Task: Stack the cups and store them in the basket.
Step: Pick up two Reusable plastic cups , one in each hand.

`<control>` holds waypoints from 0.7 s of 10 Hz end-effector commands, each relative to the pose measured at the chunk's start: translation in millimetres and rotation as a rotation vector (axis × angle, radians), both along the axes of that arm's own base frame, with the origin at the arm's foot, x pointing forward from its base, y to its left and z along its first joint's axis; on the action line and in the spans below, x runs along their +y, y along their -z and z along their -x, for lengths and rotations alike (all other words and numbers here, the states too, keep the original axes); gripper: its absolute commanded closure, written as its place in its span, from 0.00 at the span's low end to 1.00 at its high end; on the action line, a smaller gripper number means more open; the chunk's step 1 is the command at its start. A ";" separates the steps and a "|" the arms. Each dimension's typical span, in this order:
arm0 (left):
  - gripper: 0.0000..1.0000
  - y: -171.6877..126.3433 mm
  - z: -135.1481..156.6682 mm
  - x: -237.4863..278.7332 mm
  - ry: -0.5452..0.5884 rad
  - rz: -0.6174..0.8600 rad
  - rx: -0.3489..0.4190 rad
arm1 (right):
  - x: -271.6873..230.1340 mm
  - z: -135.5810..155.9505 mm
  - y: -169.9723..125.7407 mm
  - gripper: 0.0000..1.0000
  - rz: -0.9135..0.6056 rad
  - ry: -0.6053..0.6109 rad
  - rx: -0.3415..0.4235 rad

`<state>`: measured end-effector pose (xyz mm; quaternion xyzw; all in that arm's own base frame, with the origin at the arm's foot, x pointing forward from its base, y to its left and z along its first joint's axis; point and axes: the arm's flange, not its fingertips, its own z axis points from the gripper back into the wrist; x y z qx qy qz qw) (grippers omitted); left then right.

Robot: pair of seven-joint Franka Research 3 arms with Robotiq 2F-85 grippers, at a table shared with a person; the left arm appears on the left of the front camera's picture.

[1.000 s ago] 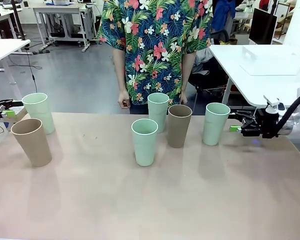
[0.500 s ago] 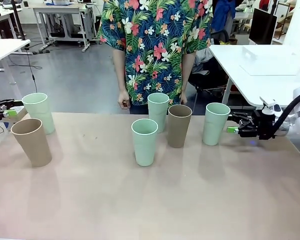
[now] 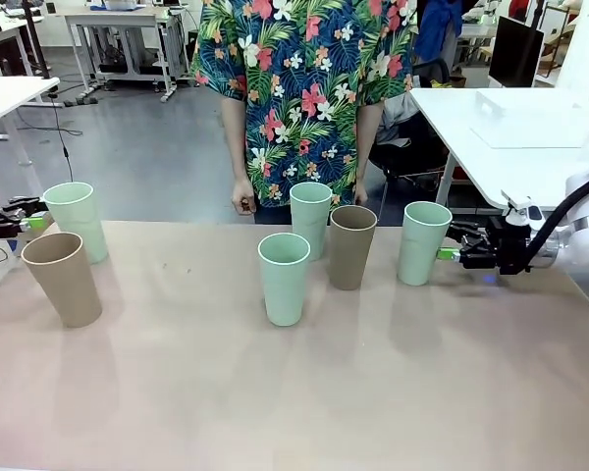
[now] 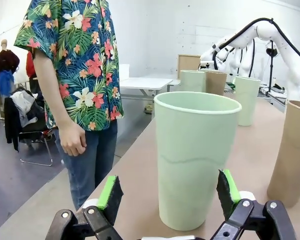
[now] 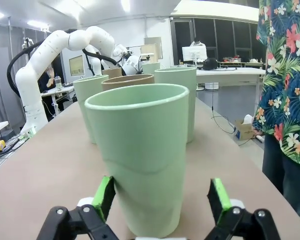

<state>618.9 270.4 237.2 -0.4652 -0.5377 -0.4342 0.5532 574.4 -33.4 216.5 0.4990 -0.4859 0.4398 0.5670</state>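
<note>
Six cups stand on the tan table. From the front I see a mint cup (image 3: 76, 221) and a tan cup (image 3: 63, 279) at the left. Mid-table are two mint cups (image 3: 284, 278) (image 3: 310, 219) and a tan cup (image 3: 351, 245), with another mint cup (image 3: 421, 241) to the right. My left gripper (image 3: 34, 222) is open, level with the far-left mint cup (image 4: 196, 160), which stands just ahead of its fingers (image 4: 110, 192). My right gripper (image 3: 444, 254) is open too, its tips right at the right-hand mint cup (image 5: 142, 155). The basket is out of view.
A person in a flowered shirt (image 3: 304, 88) stands at the far edge, hands down. A white side table (image 3: 452, 108) with a pale shallow box stands at the back right. The near half of the table (image 3: 294, 392) is bare.
My right gripper has moved left, up to the right-hand mint cup. My left gripper has edged right toward the far-left mint cup. No cup has moved.
</note>
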 end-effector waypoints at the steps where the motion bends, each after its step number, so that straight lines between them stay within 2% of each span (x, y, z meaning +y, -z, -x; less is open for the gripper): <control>1: 0.00 -5.1 5.8 -11.0 -0.023 0.017 -0.021 | 5.8 -10.1 -1.0 0.00 -0.008 0.014 0.020; 7: 0.00 -6.2 17.8 -34.0 0.021 -0.026 -0.037 | 7.2 -2.0 -3.2 0.00 -0.013 0.002 0.024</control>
